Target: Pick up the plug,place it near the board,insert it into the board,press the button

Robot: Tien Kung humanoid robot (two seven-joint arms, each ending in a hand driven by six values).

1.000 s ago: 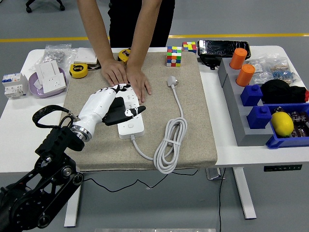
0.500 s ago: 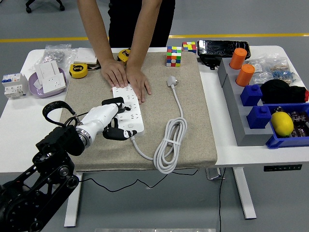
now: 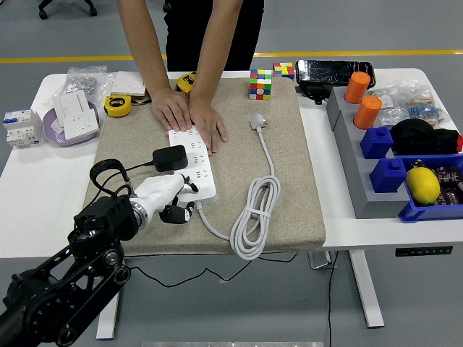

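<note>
Left hand [image 3: 173, 196] withdrawn from one board [image 3: 192, 165]

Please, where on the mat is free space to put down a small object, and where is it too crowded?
Free: the mat's right strip beyond the coiled cable, and its near-left corner. Crowded: around the power strip, with the black plug, the person's hands and the robot's left hand.

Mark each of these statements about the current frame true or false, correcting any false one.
1. A black plug sits on the white power strip. True.
2. The person's hands rest on the strip's far end. True.
3. The robot's left hand grips the Rubik's cube. False: the cube stands untouched at the mat's far edge.
4. The strip's white cable lies coiled on the mat. True.
5. The lemon lies on the mat. False: it is in a blue bin.
</note>
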